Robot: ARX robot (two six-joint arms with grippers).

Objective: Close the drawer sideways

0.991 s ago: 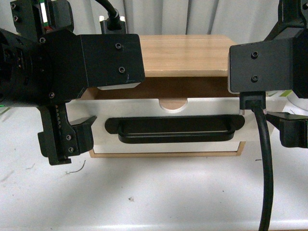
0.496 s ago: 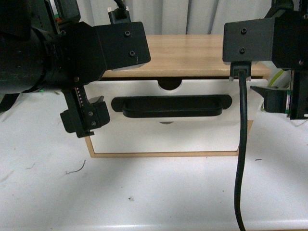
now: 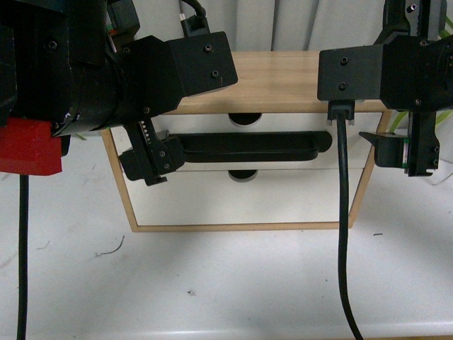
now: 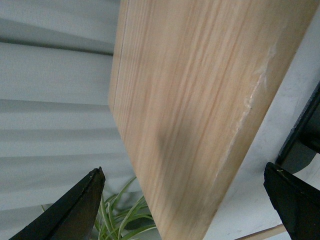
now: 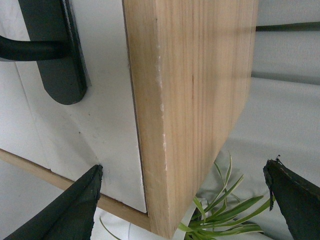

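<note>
— What's nearest, out in front of the cabinet (image 3: 283,78)?

— Bare white table (image 3: 212,283). A black cable (image 3: 342,212) hangs before the cabinet's right edge.

— And the grippers?

— The left gripper (image 4: 185,200) is at the cabinet's left end with its fingers spread wide. The right gripper (image 5: 182,200) is at the right corner, spread the same. Neither grasps anything.

— The drawer?

— The drawer (image 3: 297,122) sits in the cabinet's upper slot. Its white front is level with the wooden frame, and the black handle (image 3: 248,146) runs across it.

— Behind the cabinet?

— A leafy plant (image 5: 220,212), then a pale curtain (image 3: 283,25).
</note>
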